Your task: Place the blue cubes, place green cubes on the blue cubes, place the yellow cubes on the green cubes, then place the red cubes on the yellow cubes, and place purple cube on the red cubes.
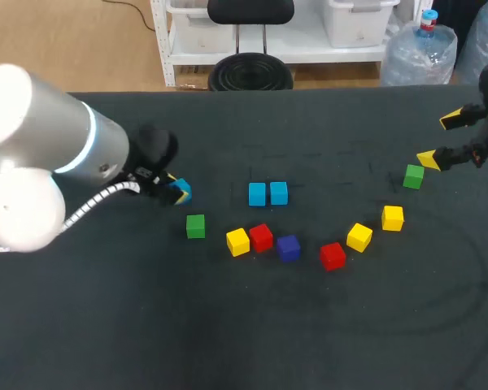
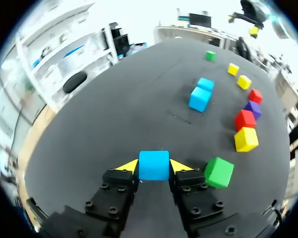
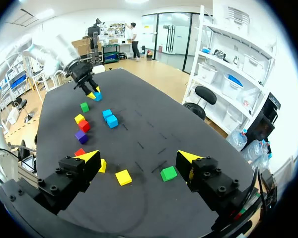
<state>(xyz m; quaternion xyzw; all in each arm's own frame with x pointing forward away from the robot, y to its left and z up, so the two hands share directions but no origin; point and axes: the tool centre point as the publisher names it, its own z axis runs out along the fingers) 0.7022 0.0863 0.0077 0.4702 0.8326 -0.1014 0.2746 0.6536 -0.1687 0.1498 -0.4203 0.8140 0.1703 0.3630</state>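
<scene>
My left gripper (image 2: 154,166) is shut on a blue cube (image 2: 154,165), both yellow tips pressed against its sides; in the head view this blue cube (image 1: 181,192) shows at the left gripper (image 1: 172,190), left of the middle. Two more blue cubes (image 1: 267,193) sit side by side at the centre. A green cube (image 1: 195,226) lies just beside the left gripper. In a curved row lie a yellow cube (image 1: 237,241), red cube (image 1: 261,237), purple cube (image 1: 288,248), red cube (image 1: 333,255), two yellow cubes (image 1: 359,236) (image 1: 393,218) and a green cube (image 1: 413,176). My right gripper (image 1: 441,140) hangs open above the far-right green cube (image 3: 168,173).
The dark table (image 1: 244,325) spreads wide in front of the row of cubes. Its back edge (image 1: 309,89) runs behind the blue pair.
</scene>
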